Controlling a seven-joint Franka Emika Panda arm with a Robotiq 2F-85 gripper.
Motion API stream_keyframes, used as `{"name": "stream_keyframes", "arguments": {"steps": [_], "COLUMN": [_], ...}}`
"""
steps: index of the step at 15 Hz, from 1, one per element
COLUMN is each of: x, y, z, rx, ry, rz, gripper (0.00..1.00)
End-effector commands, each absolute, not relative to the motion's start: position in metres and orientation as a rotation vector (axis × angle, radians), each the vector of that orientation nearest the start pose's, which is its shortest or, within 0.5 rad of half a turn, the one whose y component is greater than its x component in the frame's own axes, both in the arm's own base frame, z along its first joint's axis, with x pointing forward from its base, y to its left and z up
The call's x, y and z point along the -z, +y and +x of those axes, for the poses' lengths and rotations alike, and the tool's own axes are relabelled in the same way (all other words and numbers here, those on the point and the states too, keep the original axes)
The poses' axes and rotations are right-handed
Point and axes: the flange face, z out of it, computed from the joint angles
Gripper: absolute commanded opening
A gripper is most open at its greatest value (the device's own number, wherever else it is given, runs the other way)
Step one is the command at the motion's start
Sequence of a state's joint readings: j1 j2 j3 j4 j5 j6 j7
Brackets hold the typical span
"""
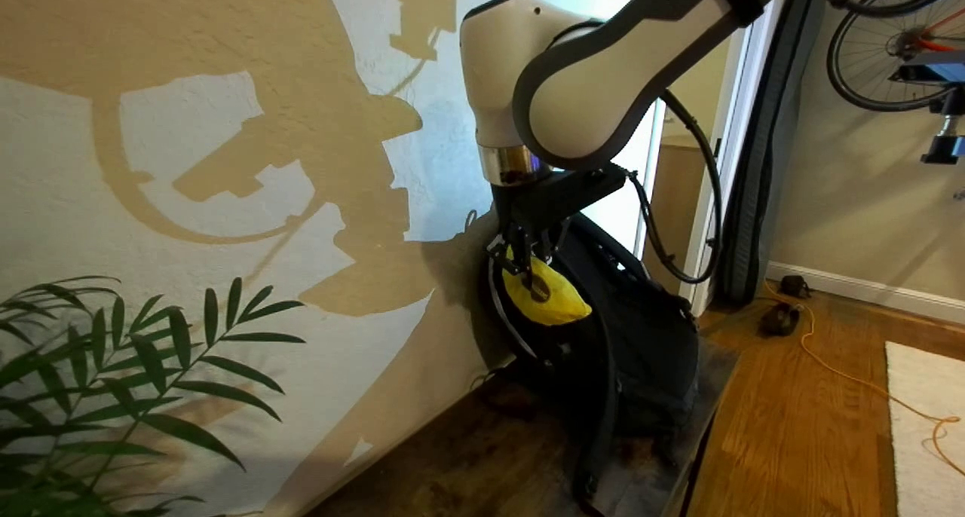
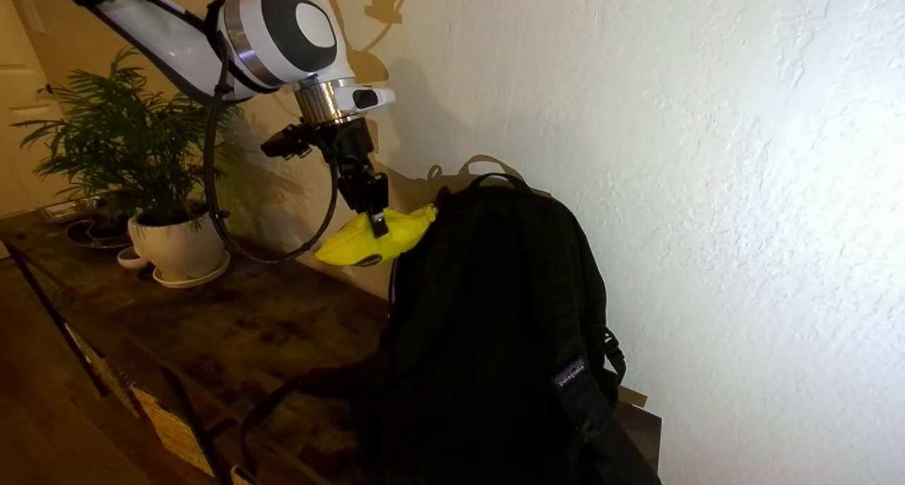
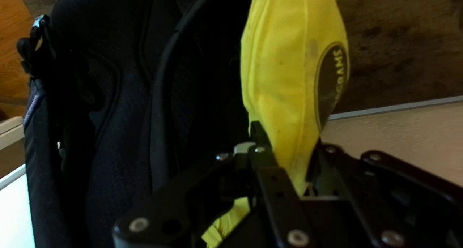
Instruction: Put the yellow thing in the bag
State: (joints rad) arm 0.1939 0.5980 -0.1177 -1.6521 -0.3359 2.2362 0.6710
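The yellow thing (image 2: 353, 243) is a bright yellow, banana-shaped fabric object with a dark oval label. It also shows in an exterior view (image 1: 562, 297) and in the wrist view (image 3: 289, 71). My gripper (image 2: 380, 225) is shut on its middle and holds it up at the bag's upper edge. In the wrist view the fingers (image 3: 287, 136) press on both its sides. The bag (image 2: 488, 315) is a large black backpack standing upright, and it also shows in an exterior view (image 1: 648, 344). I cannot tell whether the yellow thing touches it. The bag's opening is not clearly visible.
The bag stands on a dark wooden surface (image 2: 304, 315) against a textured wall (image 2: 707, 188). A loose strap (image 2: 272, 404) lies over that surface. A plant in a white pot (image 2: 177, 248) stands farther along it. A bag handle (image 2: 498, 181) sticks up at the top.
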Motion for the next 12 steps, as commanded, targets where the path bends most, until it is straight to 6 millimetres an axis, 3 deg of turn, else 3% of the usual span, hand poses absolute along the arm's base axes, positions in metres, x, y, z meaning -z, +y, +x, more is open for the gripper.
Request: {"name": "stream_keyframes", "arguments": {"steps": [1, 7, 12], "x": [-0.277, -0.263, -0.252], "y": [0.062, 0.09, 0.086], "z": [0.697, 0.701, 0.699], "rx": [0.214, 0.155, 0.114], "ry": [0.568, 0.449, 0.461], "rz": [-3.361, -3.373, -3.388], "gripper": [0.09, 0.09, 0.09]}}
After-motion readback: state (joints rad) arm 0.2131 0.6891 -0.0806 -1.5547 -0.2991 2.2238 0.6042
